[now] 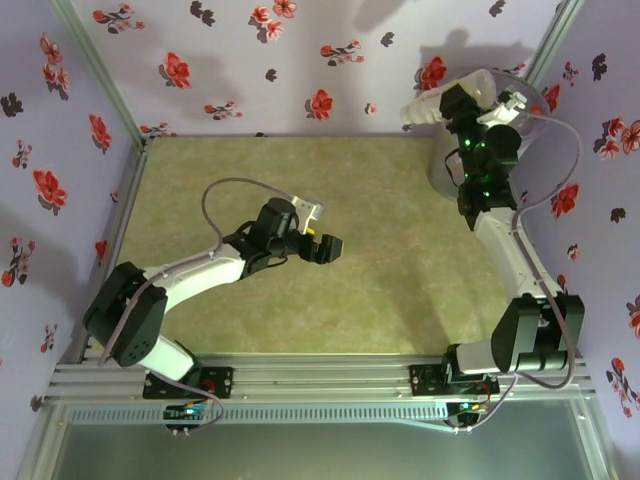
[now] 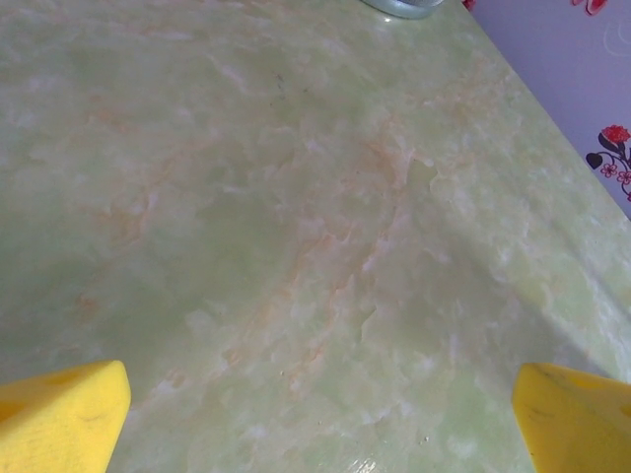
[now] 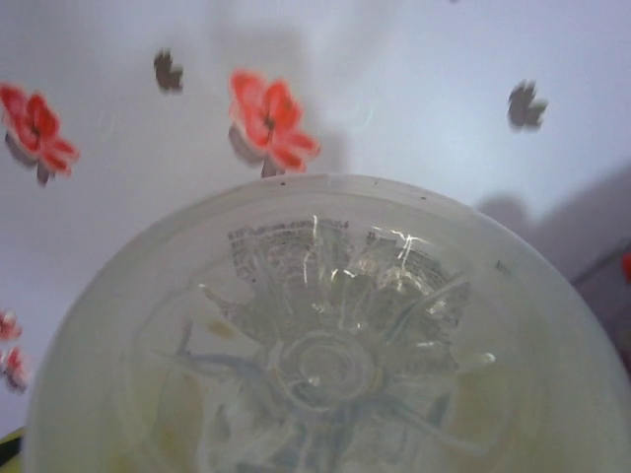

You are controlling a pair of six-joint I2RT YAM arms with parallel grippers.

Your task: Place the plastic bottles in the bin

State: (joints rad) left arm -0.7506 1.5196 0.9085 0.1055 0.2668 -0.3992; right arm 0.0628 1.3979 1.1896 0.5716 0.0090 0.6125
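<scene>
The bin (image 1: 447,170) stands at the far right corner of the table (image 1: 380,290), close against the flowered wall (image 1: 300,60). The right arm reaches out over it, and the right gripper (image 1: 462,100) has its jaws closed on a clear plastic bottle (image 1: 425,110), which lies sideways with one pale end sticking out to the left, past the bin's left rim. From the right wrist, the bottle (image 3: 325,345) is seen end on and very close (a round, ribbed, see-through base with a patch of printed label showing through it), and the wall's red flowers (image 3: 266,118) sit behind it. What lies inside the bin cannot be made out from above. The left gripper (image 1: 325,247) hangs over the middle of the table, well apart from the bin. In the left wrist view its yellow fingertips (image 2: 59,414) sit at the two lower corners, so the jaws stand wide open with nothing between them but the green marbled table (image 2: 296,197).
</scene>
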